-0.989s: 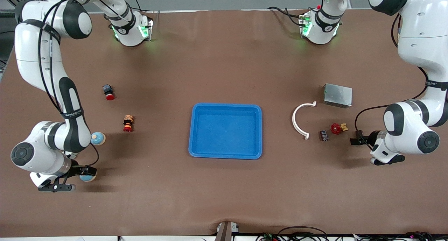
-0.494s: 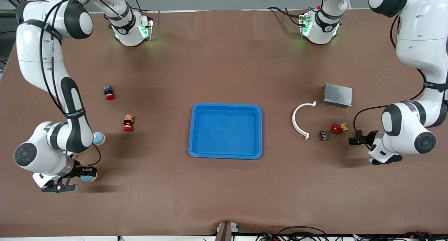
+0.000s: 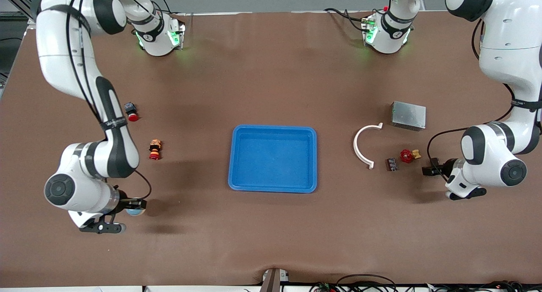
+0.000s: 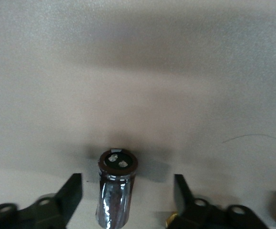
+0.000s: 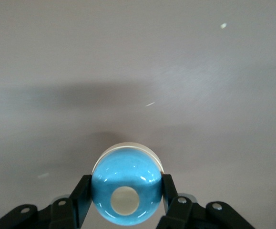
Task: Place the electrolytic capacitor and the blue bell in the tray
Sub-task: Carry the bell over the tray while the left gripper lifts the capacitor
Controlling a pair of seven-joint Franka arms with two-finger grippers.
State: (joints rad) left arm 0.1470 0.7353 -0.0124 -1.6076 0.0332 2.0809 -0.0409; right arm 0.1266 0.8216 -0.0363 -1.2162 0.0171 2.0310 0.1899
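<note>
The right tool gripped the round blue bell — liable to roll out — while the left tool straddled the electrolytic capacitor, unclamped.

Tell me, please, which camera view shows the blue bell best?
The right wrist view: the blue bell is at its bottom centre, clamped in the right gripper. The front view shows only a sliver under the arm; the left wrist view shows none.

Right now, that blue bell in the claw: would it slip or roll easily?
Probably somewhat. The blue bell looks round and glossy, so the right gripper's fingers touch only its curved sides and it might squirm out. Set down on its side, it would likely roll. It seems rigid and small, so probably light.
</note>
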